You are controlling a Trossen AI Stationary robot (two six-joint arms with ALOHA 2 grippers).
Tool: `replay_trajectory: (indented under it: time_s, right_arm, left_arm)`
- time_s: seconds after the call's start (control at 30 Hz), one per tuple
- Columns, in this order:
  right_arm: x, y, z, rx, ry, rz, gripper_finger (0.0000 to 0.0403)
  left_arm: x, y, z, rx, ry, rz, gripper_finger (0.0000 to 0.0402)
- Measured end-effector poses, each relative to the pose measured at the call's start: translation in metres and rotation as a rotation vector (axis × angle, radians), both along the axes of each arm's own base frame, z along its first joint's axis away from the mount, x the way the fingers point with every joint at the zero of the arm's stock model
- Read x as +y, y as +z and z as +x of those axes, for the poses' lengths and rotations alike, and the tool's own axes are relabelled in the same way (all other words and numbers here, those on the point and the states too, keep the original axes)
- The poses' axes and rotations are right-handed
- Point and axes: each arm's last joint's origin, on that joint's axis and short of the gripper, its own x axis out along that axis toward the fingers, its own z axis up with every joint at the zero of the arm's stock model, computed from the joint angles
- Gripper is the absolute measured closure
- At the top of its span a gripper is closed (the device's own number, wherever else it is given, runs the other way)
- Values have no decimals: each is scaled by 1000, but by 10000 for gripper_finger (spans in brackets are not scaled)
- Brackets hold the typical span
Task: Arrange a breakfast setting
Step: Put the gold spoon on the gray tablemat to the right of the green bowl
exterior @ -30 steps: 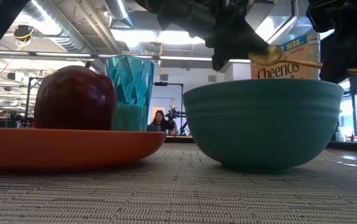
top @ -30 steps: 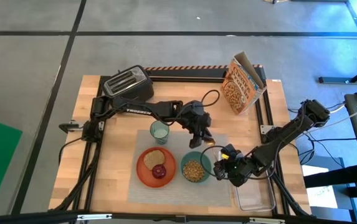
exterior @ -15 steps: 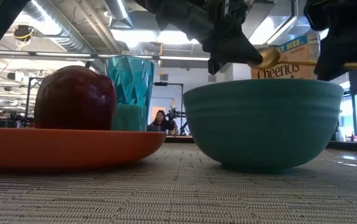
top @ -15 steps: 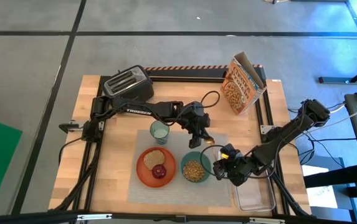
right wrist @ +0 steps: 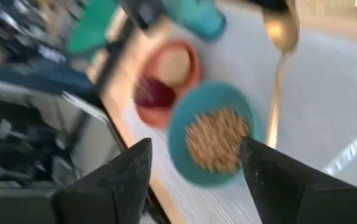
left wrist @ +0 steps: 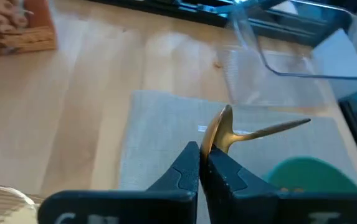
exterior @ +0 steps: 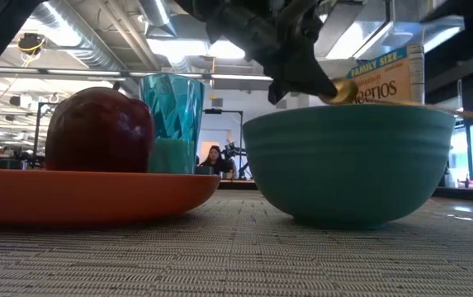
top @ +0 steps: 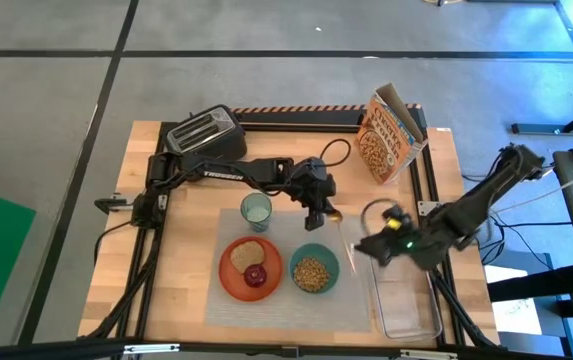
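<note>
Left wrist view: left gripper point(left wrist: 202, 163) pinched tight on the gold spoon point(left wrist: 228, 132) at its bowel end, handle sticking out over the grey placemat point(left wrist: 166, 130), just beside the teal bowl point(top: 313, 267). Right gripper point(right wrist: 194, 163) spread wide, holding nothing, above the mat's edge near the clear tub point(top: 406, 305). Bowl has cereal; orange plate point(top: 228, 268) carries toast point(top: 249, 251) & prob. an apple point(exterior: 100, 130). Glass point(top: 256, 210) behind plate.

Two dark jointed arms, black cables, white lettering on the left.
</note>
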Motion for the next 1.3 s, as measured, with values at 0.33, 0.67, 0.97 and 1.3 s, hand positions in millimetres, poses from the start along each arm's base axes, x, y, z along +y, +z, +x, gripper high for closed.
replay_trajectory:
  time_s: [0.33,0.67,0.97,1.3]
  right_arm:
    - [-23,27,-22,-161,-47,-54,167]
    - [-22,26,-21,-155,-32,-68,167]
    - [-23,24,-22,-133,-12,-108,166]
    - [-23,22,-24,-110,-3,-121,166]
  left_arm:
    - [0,-5,13,4,84,98,401]
    - [-10,-40,43,92,16,103,401]
    - [-30,-50,44,135,-125,48,401]
    - [-22,-50,43,105,-252,-35,401]
